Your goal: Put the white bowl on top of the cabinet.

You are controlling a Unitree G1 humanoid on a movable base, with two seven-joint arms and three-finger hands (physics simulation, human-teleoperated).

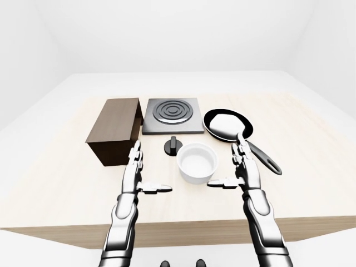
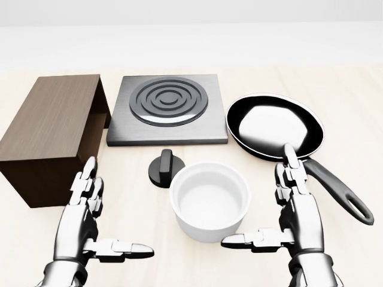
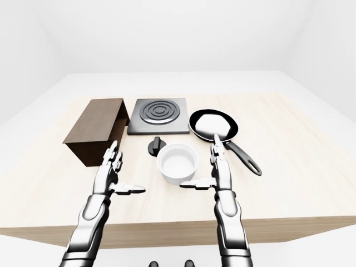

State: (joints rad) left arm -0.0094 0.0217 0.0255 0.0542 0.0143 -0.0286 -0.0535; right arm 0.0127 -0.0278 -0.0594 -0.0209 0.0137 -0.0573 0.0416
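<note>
The white bowl (image 2: pixel 209 201) stands upright and empty on the wooden table, low in the head view, just right of centre. The dark brown cabinet (image 2: pixel 49 134), a box open on its right side, sits at the left. My left hand (image 2: pixel 100 222) is open, flat, left of the bowl and below the cabinet, touching neither. My right hand (image 2: pixel 274 209) is open too, thumb pointing left close under the bowl's right side, fingers upright beside it, with nothing held.
A grey hob plate (image 2: pixel 168 107) with ring burner lies above the bowl, a black knob (image 2: pixel 164 167) between them. A black frying pan (image 2: pixel 276 127) lies at upper right, its handle (image 2: pixel 338 191) running down-right behind my right hand. The table edge (image 1: pixel 183 229) is near my forearms.
</note>
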